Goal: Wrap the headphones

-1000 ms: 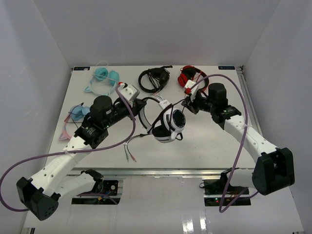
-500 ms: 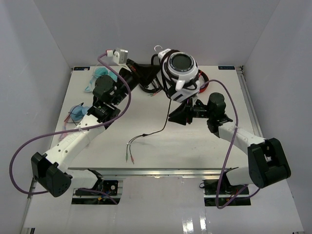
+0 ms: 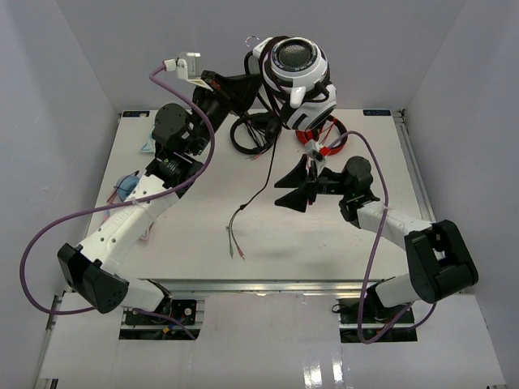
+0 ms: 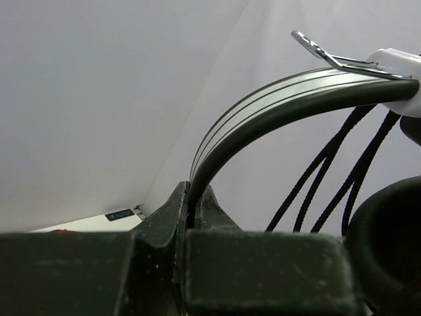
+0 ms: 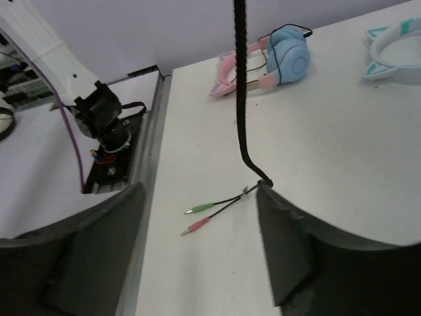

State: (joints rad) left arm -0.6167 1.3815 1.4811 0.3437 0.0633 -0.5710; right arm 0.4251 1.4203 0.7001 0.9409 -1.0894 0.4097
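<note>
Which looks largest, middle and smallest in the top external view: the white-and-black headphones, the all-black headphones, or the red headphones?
1. white-and-black headphones: clearly largest, though held up nearer the camera, which inflates them.
2-3. all-black headphones and red headphones: they look alike in size and both are partly hidden, so they are not ranked.

The headphones [image 3: 298, 74] are white and black. Their black cable [image 5: 241, 99] ends in green and pink plugs [image 5: 197, 209].
</note>
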